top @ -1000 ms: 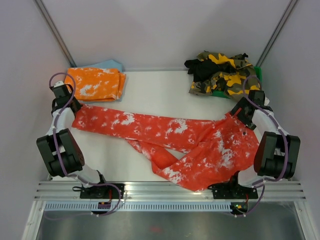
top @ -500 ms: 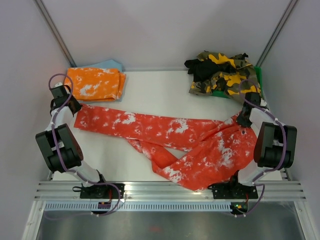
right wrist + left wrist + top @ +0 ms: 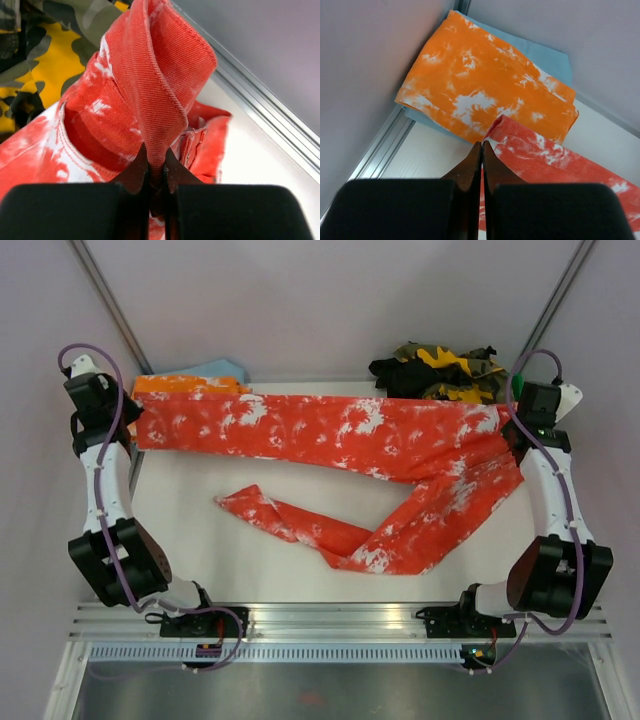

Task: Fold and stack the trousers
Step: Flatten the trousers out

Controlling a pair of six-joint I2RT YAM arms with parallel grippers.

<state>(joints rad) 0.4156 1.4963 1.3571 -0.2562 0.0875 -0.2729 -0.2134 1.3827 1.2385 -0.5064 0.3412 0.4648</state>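
Observation:
The red trousers (image 3: 330, 435) with white splotches hang stretched across the back of the table between my two grippers. One leg runs taut from left to right. The other leg (image 3: 300, 528) trails down onto the table toward the front. My left gripper (image 3: 128, 422) is shut on the leg's hem (image 3: 515, 135), the cloth pinched between its fingertips (image 3: 476, 152). My right gripper (image 3: 516, 425) is shut on a fold of the waistband (image 3: 165, 75), which rises out of its closed jaws (image 3: 156, 161).
A folded orange-and-white pair (image 3: 180, 386) (image 3: 480, 85) lies on a light blue cloth (image 3: 545, 50) at the back left corner. A heap of camouflage and black trousers (image 3: 440, 365) (image 3: 50, 60) sits at the back right. Side walls stand close to both arms.
The right gripper closed on the waistband. Both arms then rose and swung to the back, lifting the trousers off the table and pulling one leg taut.

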